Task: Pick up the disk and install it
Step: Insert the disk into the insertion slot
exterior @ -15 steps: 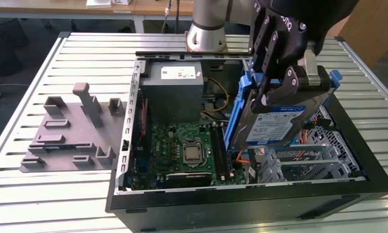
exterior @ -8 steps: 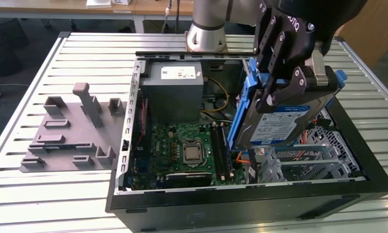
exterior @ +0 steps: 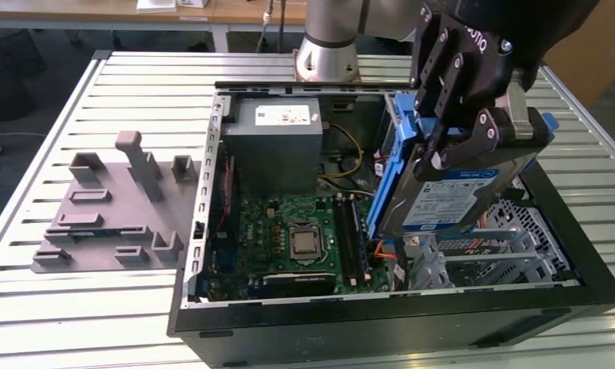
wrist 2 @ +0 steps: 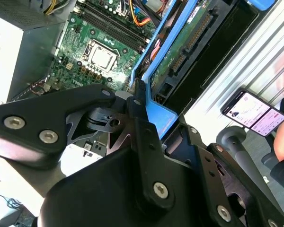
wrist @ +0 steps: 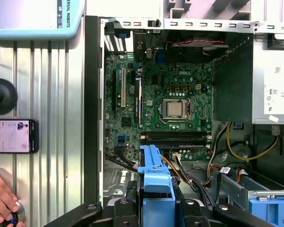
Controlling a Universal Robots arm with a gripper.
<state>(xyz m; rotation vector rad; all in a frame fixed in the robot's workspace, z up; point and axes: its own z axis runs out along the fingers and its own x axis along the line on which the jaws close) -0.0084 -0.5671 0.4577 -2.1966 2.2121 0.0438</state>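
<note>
Disk (exterior: pixel 460 201) pinched by the gripper (exterior: pixel 482 146), held tilted above the open computer case (exterior: pixel 390 323), beside the motherboard (exterior: pixel 287 223)

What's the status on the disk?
Gripper shut on disk. Disk on edge above open case, not seated. Orange cables beside drive cage.

The arm (exterior: pixel 331 34), top centre of the exterior view, is a silvery-grey tube. Its gripper (exterior: pixel 480 140) is black jointed links with silver screws (wrist 2: pixel 161 190).

Robotics lab, open computer case (exterior: pixel 390 327), slatted table (exterior: pixel 71 307)
</note>
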